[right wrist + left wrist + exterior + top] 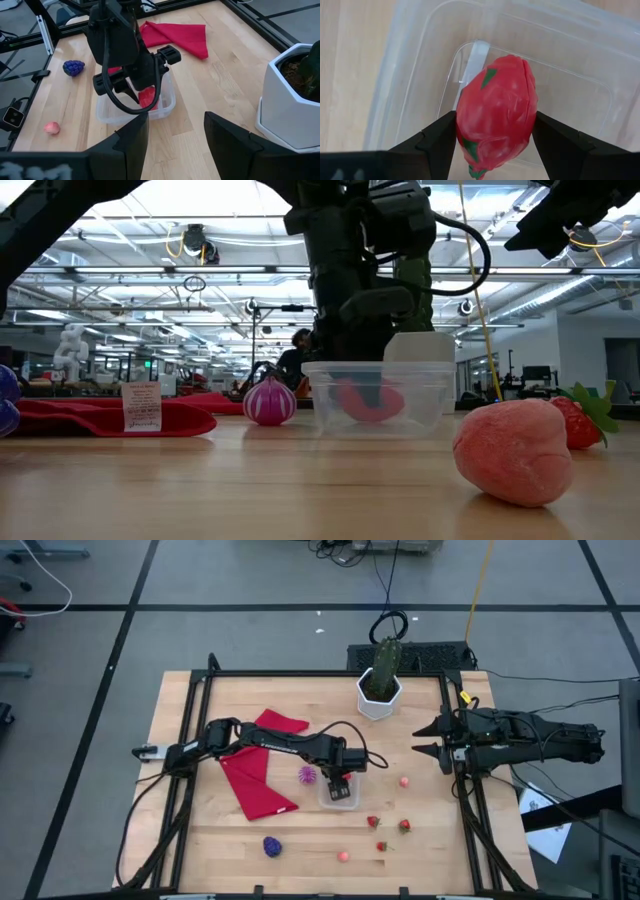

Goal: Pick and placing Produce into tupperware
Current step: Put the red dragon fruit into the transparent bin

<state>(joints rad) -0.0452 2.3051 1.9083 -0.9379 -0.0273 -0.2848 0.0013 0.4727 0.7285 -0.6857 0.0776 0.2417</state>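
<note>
Directly below the left gripper (495,137) lies the floor of the tupperware (420,60); that vertical line is what the coming release turns on. Its fingers (437,137) pinch a red produce piece with green flecks (497,112) from both sides, long axis running forward between them, already hanging inside the clear walls. The right gripper (175,132) waits well apart with fingers spread, so the left arm is much nearer.

Four cameras, one table.
The high view looks down at a slant; the low view looks level across the wood. The left wrist view is very close above the tupperware (420,75), which the right wrist view shows from farther away.
</note>
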